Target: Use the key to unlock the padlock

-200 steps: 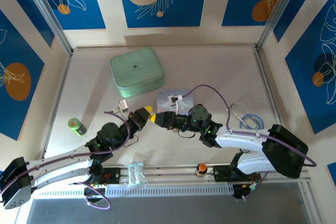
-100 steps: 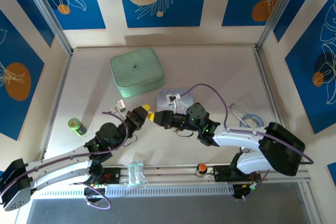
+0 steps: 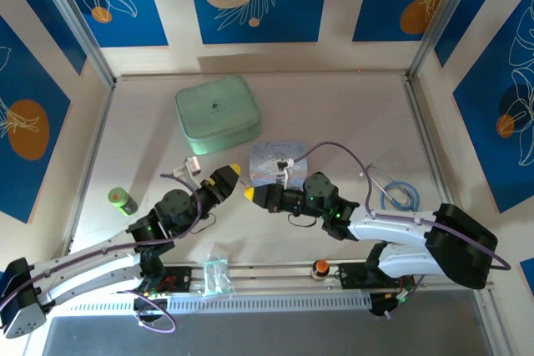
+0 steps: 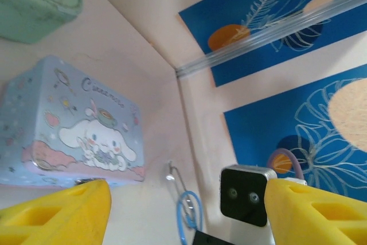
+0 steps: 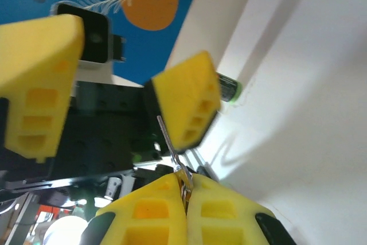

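Observation:
My right gripper (image 5: pixel 184 183) is shut on the key (image 5: pixel 170 143), a thin metal strip, gold-toned where it is pinched. It sticks up out of the closed yellow pads. The key's tip stands in the gap between the left gripper's fingers (image 5: pixel 186 100), close to one of them. From above, the right gripper (image 3: pixel 249 194) and the left gripper (image 3: pixel 227 174) point at each other, a short way apart, in front of the tin. The left gripper (image 4: pixel 188 199) is open, its yellow fingers wide apart with only the key's tip between them. The padlock is hidden in these views.
A pale blue cartoon tin (image 3: pixel 271 156) (image 4: pixel 69 124) lies just behind the grippers. A mint-green case (image 3: pixel 217 114) sits further back. A small green bottle (image 3: pixel 123 200) stands at the left and a blue loop with a wire (image 3: pixel 399 193) lies at the right. An orange knob (image 3: pixel 319 268) is on the near rail.
The left gripper has opened and let go. The right gripper has closed on the key and drawn back slightly to the right, widening the gap between the two tips.

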